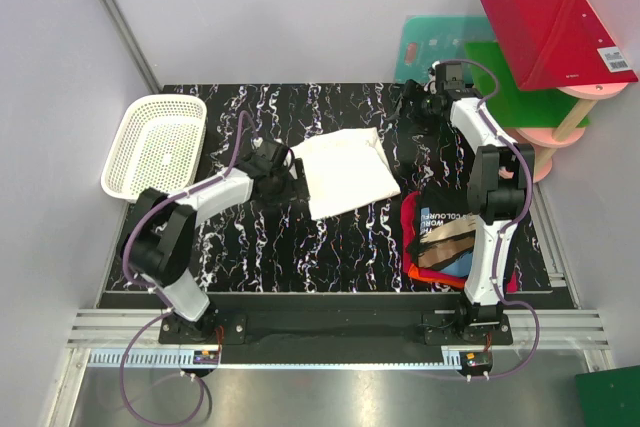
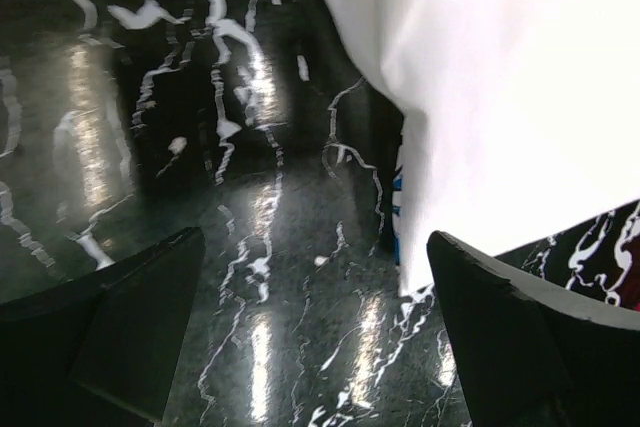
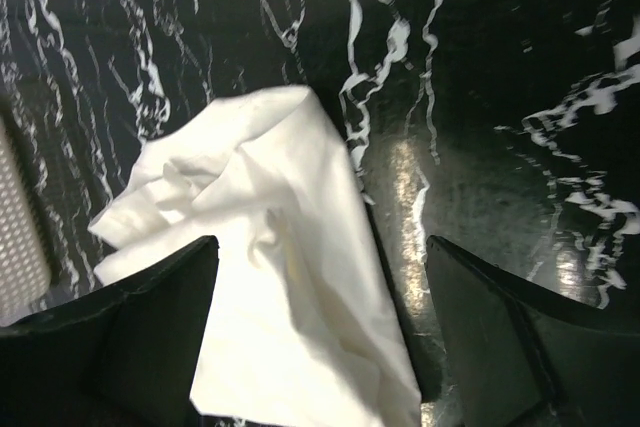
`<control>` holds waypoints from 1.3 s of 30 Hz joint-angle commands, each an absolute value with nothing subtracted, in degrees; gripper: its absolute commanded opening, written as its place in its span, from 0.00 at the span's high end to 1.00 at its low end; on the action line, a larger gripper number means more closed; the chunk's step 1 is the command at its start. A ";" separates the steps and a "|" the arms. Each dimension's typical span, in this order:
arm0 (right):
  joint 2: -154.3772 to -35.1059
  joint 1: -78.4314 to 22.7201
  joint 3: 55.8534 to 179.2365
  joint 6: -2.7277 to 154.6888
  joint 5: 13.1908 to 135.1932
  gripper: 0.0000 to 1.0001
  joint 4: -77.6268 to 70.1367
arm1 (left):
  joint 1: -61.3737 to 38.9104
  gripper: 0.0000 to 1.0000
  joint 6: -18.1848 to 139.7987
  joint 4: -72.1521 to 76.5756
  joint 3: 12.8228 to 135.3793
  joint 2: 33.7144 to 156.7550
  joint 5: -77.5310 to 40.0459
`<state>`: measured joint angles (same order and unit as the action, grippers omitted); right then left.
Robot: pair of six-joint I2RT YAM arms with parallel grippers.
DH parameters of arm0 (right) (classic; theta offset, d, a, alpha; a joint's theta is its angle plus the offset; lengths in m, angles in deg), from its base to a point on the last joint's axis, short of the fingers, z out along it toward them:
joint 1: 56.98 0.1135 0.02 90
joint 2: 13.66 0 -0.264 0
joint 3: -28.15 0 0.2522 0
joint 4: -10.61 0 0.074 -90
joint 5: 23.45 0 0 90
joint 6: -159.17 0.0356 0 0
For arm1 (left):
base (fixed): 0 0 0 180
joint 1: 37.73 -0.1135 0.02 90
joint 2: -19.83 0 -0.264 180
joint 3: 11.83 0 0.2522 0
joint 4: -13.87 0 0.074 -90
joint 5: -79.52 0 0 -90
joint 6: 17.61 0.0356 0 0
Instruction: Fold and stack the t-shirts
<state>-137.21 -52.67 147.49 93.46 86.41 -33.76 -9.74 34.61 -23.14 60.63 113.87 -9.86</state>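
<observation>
- A white t-shirt (image 1: pixel 345 172) is laid folded into a rough rectangle near the middle of the black marbled table (image 1: pixel 260 247), with its plain side turned up.
- In the left wrist view a sliver of blue is glimpsed under the shirt's edge. It may be print, but it is too small to be made out with certainty.
- The left gripper (image 1: pixel 285 167) is positioned just beside the left edge of that shirt. Its fingers (image 2: pixel 130 327) are spread wide, and bare table and the shirt's edge are seen between them.
- The right gripper (image 1: pixel 415 105) is positioned over the far right part of the table, near the shirt's far right corner. Its fingers (image 3: pixel 510 327) are likewise spread wide with nothing gripped, and the white cloth is seen beyond them in the wrist view.
- A black t-shirt (image 1: pixel 440 217) with coloured print is laid on top of a red-orange t-shirt (image 1: pixel 409 222) at the near right of the table. Both are partly hidden by the right arm.
- A white mesh basket (image 1: pixel 150 147) is set at the far left corner of the table.
</observation>
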 commanded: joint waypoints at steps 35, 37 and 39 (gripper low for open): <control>-151.03 -45.91 143.86 88.86 106.80 0.52 -47.53 | -10.13 0.10 29.94 -11.05 70.93 133.21 -24.37; -151.56 -45.29 145.00 87.89 106.98 0.71 -49.54 | -10.13 0.11 30.02 -11.14 70.84 133.03 -24.37; -150.25 -44.86 145.10 86.92 106.11 0.79 -50.26 | -10.13 0.20 30.29 -10.97 70.49 132.68 -24.37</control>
<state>-149.10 -46.72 144.08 89.88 107.65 -45.76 -10.20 29.89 -9.28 70.95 130.35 -23.65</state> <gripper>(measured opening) 0.286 0.871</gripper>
